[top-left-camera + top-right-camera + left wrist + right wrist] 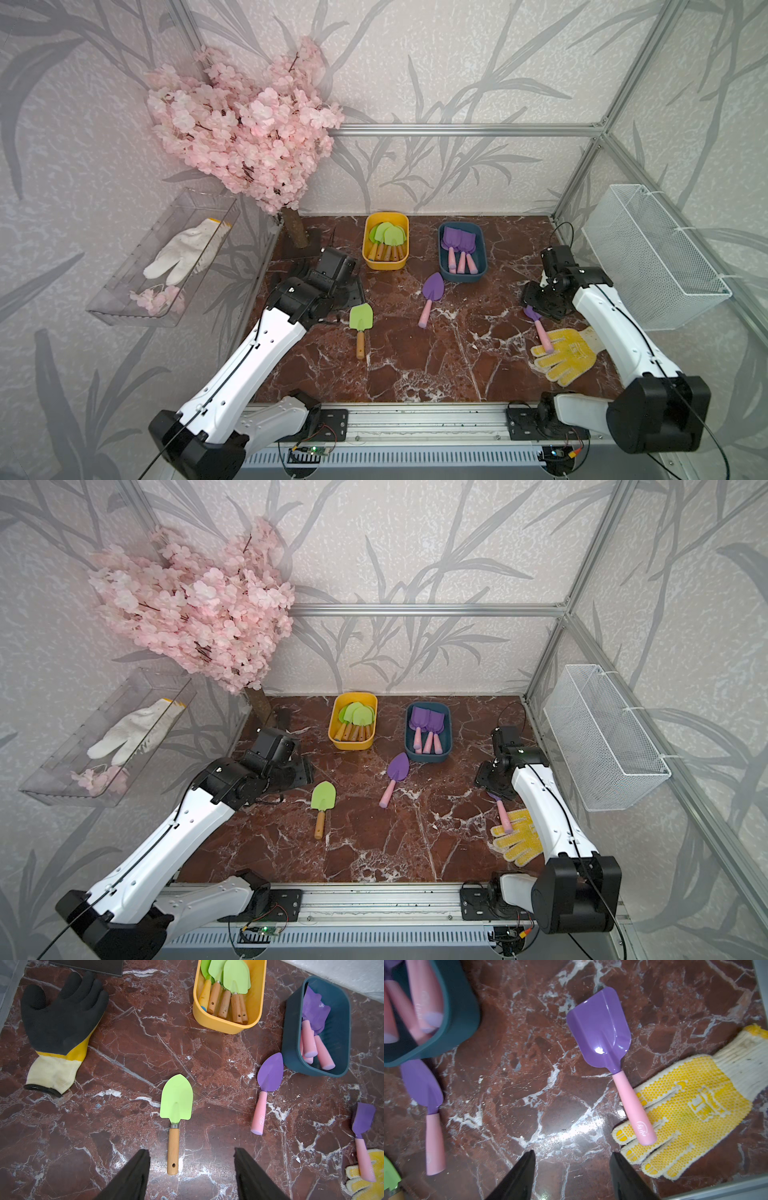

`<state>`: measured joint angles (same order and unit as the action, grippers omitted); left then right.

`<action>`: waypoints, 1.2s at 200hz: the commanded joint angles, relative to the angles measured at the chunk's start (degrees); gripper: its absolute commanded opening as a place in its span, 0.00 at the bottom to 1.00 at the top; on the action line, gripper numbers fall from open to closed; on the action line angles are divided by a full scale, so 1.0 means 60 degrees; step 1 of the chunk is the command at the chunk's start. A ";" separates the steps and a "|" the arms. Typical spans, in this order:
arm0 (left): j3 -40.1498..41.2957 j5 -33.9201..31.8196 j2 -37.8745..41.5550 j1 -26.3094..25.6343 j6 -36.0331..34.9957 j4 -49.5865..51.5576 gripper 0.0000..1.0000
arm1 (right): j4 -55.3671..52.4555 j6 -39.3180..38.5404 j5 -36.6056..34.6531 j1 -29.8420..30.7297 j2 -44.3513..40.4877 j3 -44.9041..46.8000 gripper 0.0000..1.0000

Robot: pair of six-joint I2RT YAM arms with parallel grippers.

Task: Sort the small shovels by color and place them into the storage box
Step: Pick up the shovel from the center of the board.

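Three shovels lie loose on the red marble table [415,365]. The green shovel [176,1099] with a wooden handle lies flat in the open, its blade pointing at the yellow box [226,1024]. The left gripper [192,1153] hangs above the handle end with its fingers spread wide and nothing between them.

The pointed purple shovel [270,1073] lies with its tip close up to the blue box [291,1059]; I cannot tell whether they touch. The square purple shovel [602,1028] has its blade on the marble, and the end of its pink handle rests across the fingers of the yellow dotted glove [691,1109]. The right gripper [572,1154] hovers just beside it, jaws apart and empty.

The two boxes stand side by side near the back wall. In the yellow one the green blades overlap; about five handles show, one yellower than the rest. In the blue one, three pink handles show in both top views.

I count three gloves: the dotted one, a black glove [60,1022] with a yellow and cream cuff off to the left arm's side, and a white glove [187,253] in the clear tray [124,307] on the wall. A pink blossom tree [245,129] fills the back corner, and a white mesh basket [648,266] hangs on the opposite wall.
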<state>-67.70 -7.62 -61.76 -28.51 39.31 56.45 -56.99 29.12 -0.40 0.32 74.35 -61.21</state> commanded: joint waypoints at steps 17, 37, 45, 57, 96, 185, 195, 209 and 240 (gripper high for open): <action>0.0788 0.0078 0.0488 -0.0038 0.0405 -0.0081 0.67 | -0.0039 -0.0107 -0.0853 -0.0750 0.0478 0.0080 0.63; 0.1117 0.0183 0.0638 -0.0038 0.0436 -0.0283 0.68 | 0.0048 -0.0239 -0.0798 -0.1067 0.0778 0.0128 0.63; 0.1284 0.0169 0.0668 -0.0031 0.0422 -0.0403 0.68 | 0.0093 -0.0194 -0.0649 -0.1181 0.0863 0.0212 0.63; 0.1478 0.0174 0.0669 -0.0021 0.0419 -0.0535 0.68 | 0.0338 -0.0088 -0.0360 -0.1355 0.0896 0.0479 0.64; 0.1770 0.0353 0.0600 -0.0021 0.0445 -0.0873 0.68 | 0.0812 -0.0093 -0.0287 -0.1488 0.1089 0.0889 0.65; 0.1939 0.0440 0.0269 -0.0001 0.0346 -0.1175 0.69 | 0.1160 0.0192 -0.0048 -0.1591 0.2119 0.1104 0.65; 0.1945 0.0432 0.0245 -0.0004 0.0319 -0.1161 0.69 | 0.1200 0.0186 -0.0020 -0.1591 0.2190 0.1141 0.65; 0.1929 0.0434 0.0210 -0.0003 0.0306 -0.1177 0.69 | 0.1216 0.0185 -0.0042 -0.1591 0.2257 0.1175 0.64; 0.1943 0.0461 0.0088 0.0004 0.0290 -0.1276 0.69 | 0.1229 0.0127 0.0058 -0.1591 0.2316 0.1342 0.63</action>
<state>-56.82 -4.78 -60.51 -28.49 41.56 49.56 -49.58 29.54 -0.91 -8.97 87.83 -54.28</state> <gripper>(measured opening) 0.688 0.639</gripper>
